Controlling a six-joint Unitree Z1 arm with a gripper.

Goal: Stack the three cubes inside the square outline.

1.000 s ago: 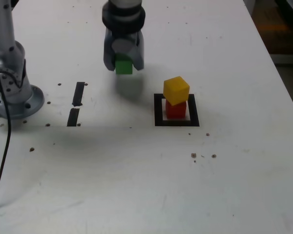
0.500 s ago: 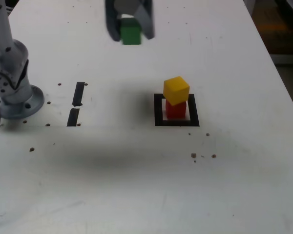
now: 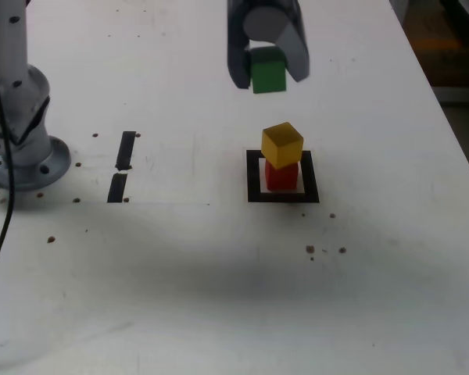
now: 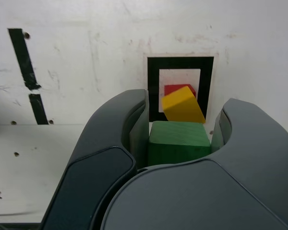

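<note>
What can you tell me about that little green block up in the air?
The green cube is a small, plain, solid-coloured block with flat matte faces and crisp edges. It hangs clear of the table, clamped between the two dark grey fingers of the pincer, which press on opposite sides. It sits roughly level. In the exterior view it is above the yellow cube and slightly toward that view's left, touching nothing but the pincer.

One cube (image 3: 282, 144) sits on another cube (image 3: 281, 176) inside the square outline (image 3: 255, 175); a third cube (image 3: 268, 75) hangs above them, toward the surface's (image 3: 219, 297) far edge.
</note>
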